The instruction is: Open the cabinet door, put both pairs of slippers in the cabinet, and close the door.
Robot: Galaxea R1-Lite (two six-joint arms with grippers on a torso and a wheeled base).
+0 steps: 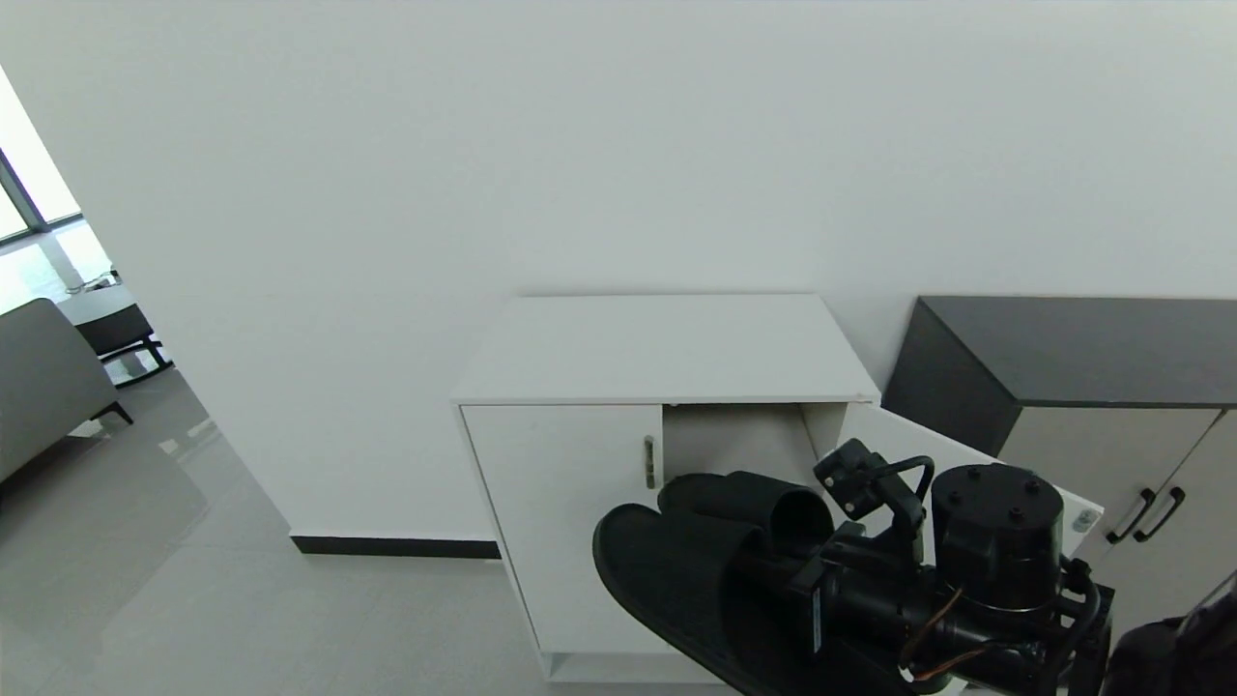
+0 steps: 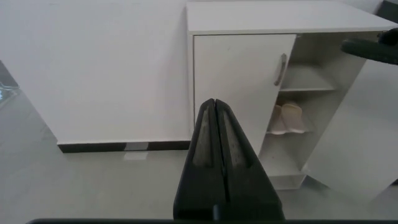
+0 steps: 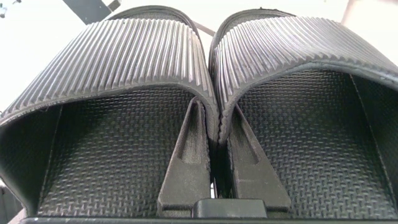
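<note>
My right gripper (image 3: pixel 217 163) is shut on a pair of black slippers (image 3: pixel 205 81), its fingers pinching their two inner walls together. In the head view the black slippers (image 1: pixel 696 570) hang in front of the white cabinet (image 1: pixel 657 348), level with its open right half. The right door (image 1: pixel 899 433) is swung outward; the left door (image 1: pixel 560 503) with its metal handle (image 1: pixel 649 462) is closed. A pair of beige slippers (image 2: pixel 291 118) lies on the middle shelf inside. My left gripper (image 2: pixel 214 143) is shut on nothing, away from the cabinet and facing its closed door (image 2: pixel 242 81).
A dark-topped cabinet (image 1: pixel 1082 348) with black handles stands right beside the open door. The white wall runs behind both. A grey sofa (image 1: pixel 39 387) sits far left, with open grey floor (image 1: pixel 242 599) between it and the cabinet.
</note>
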